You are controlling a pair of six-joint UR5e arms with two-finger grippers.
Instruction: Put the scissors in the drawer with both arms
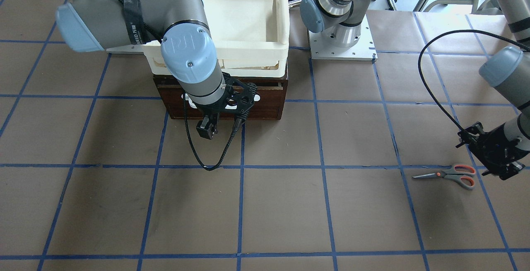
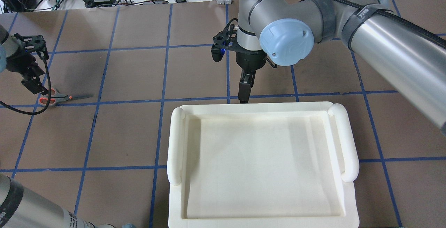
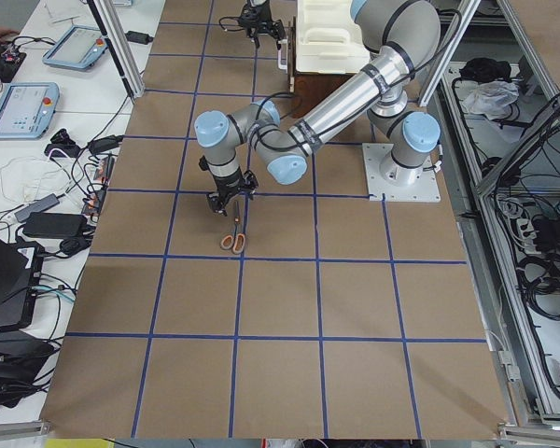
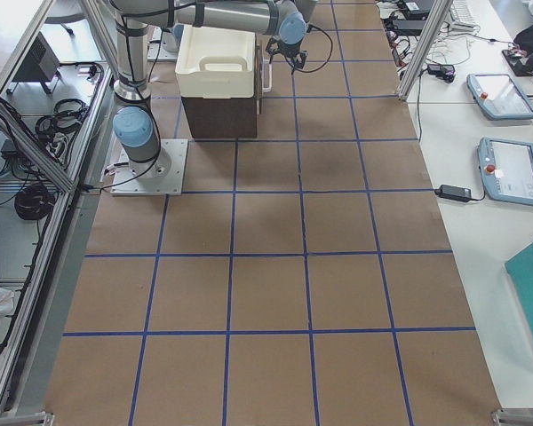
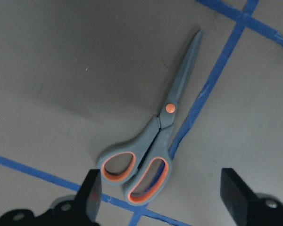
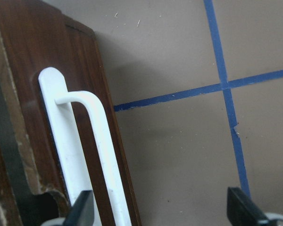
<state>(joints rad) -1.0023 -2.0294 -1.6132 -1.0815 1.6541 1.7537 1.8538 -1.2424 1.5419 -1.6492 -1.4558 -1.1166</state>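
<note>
Both claws spread wide. The left claw [image 5: 162,197] hangs over scissors [image 5: 166,117] on the table [image 5: 61,70]. The right claw [image 6: 160,209] faces the handle [image 6: 101,141] of the drawer [image 6: 33,56].

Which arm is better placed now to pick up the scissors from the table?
Left. The left gripper hangs open directly above the scissors, whose handles lie near its fingers in the wrist view. The right gripper is far away, open at the white handle of the drawer.
</note>
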